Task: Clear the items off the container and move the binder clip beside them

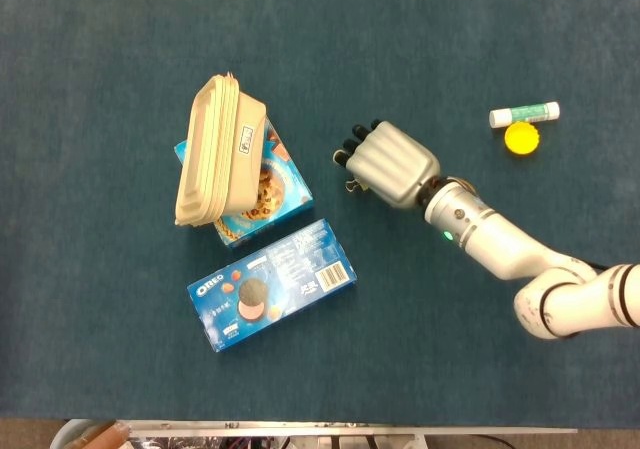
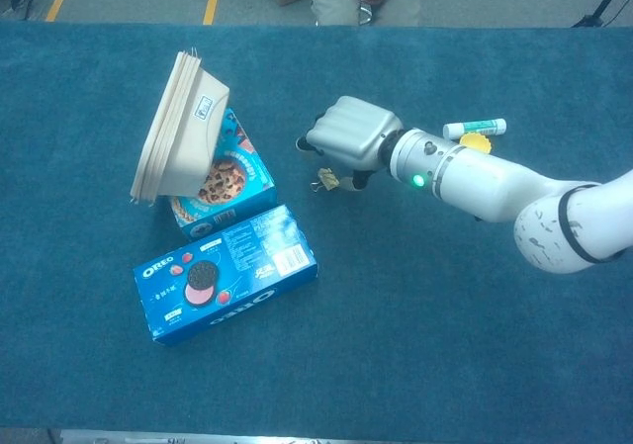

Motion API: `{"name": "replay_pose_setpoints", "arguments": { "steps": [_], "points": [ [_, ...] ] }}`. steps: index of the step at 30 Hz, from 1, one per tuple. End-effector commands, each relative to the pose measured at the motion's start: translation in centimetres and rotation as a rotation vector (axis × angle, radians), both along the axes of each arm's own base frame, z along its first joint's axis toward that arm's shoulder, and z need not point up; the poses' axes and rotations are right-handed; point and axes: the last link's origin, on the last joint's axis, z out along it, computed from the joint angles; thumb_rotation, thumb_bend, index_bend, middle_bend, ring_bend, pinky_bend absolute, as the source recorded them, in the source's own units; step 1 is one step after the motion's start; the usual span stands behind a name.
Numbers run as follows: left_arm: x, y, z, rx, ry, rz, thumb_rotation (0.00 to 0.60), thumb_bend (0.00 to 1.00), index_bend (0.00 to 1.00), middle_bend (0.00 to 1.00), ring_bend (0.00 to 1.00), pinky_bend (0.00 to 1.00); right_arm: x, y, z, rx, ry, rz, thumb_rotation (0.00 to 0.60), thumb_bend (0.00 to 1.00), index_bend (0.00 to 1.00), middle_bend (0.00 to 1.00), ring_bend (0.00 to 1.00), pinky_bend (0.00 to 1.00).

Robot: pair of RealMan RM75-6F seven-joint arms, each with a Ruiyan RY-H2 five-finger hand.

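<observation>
A beige lidded container stands tilted on its edge, leaning on a blue chocolate-chip cookie box. In front of them a blue Oreo box lies flat. To their right a small gold binder clip lies on the cloth; in the head view the binder clip peeks out at the hand's left edge. My right hand hangs directly over it, back up, fingers bent downward. The fingertips are past the clip and the thumb is just right of it. Nothing is gripped. My left hand is out of both views.
A white glue stick and a yellow cap lie at the far right, behind my right forearm. A seated person shows beyond the table's far edge in the chest view. Blue cloth covers the table.
</observation>
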Motion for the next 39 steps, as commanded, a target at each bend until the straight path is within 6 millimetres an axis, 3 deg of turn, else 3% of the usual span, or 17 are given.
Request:
{"name": "replay_pose_setpoints", "arguments": {
  "steps": [1, 10, 20, 28, 39],
  "points": [
    [0.0, 0.0, 0.0, 0.000, -0.001, 0.000, 0.600, 0.39, 0.19, 0.13, 0.06, 0.04, -0.4, 0.0, 0.0, -0.008, 0.020, 0.006, 0.600, 0.26, 0.34, 0.35, 0.26, 0.43],
    [0.0, 0.0, -0.1, -0.008, -0.005, -0.004, 0.600, 0.39, 0.19, 0.13, 0.06, 0.04, -0.5, 0.2, -0.5, -0.049, 0.042, 0.045, 0.600, 0.25, 0.37, 0.33, 0.24, 0.41],
    [0.0, -0.1, 0.0, -0.008, -0.010, -0.004, 0.600, 0.39, 0.19, 0.12, 0.06, 0.04, 0.0, 0.4, -1.4, -0.086, 0.038, 0.053, 0.600, 0.04, 0.39, 0.33, 0.24, 0.40],
    [-0.1, -0.1, 0.0, -0.008, -0.012, -0.005, 0.600, 0.39, 0.19, 0.12, 0.06, 0.04, 0.2, 0.4, -2.0, -0.095, 0.045, 0.047, 0.600, 0.05, 0.46, 0.33, 0.24, 0.40],
    [-0.3, -0.2, 0.2, -0.003, -0.013, -0.003, 0.600, 0.39, 0.19, 0.12, 0.06, 0.04, 0.9, 0.3, -2.6, -0.104, 0.061, 0.052, 0.600, 0.10, 0.47, 0.33, 0.24, 0.40]
  ]
}}
